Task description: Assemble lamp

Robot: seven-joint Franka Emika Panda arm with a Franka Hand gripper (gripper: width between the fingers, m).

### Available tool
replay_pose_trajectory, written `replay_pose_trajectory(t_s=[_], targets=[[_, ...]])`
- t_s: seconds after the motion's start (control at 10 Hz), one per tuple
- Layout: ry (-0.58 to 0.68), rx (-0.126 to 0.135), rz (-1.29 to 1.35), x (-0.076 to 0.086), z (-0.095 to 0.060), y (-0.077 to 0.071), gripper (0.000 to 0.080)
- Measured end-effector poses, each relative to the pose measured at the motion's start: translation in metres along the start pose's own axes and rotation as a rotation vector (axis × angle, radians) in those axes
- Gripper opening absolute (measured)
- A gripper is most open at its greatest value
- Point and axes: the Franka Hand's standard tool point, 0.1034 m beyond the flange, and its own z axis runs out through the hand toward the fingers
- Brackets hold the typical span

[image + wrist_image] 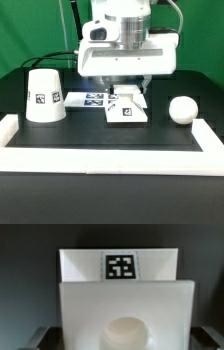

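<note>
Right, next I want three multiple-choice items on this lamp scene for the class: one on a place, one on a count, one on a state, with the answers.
1. In the exterior view, where does the shade stand relative to the base?
A. on top of it
B. to its left
C. to its right

2. How many white lamp parts are on the table?
A. two
B. four
C. three

3. What sits in the base's socket?
A. nothing
B. the bulb
C. the shade

Answers:
1 B: the shade stands at the exterior view's left, apart from the base.
2 C: shade, base and bulb are the only three.
3 A: the wrist view shows the socket empty, and the bulb lies apart on the table.
</note>
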Motion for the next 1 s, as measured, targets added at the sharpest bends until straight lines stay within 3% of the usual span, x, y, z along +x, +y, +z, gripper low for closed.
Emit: replay_pose_trajectory(t_s=[0.3,0.6,0.8,1.0], targets=[[0.028,0.002,-0.015,0.043,0.006,-0.008,0.0534],[0.076,0.008,-0.006,0.091,0.002,-0.028,0.0534],[0.195,0.007,-0.078,0.127,-0.002,-0.035,0.0534],[0.201,0.009,-0.074,0.128,-0.002,-0.035,0.0534]])
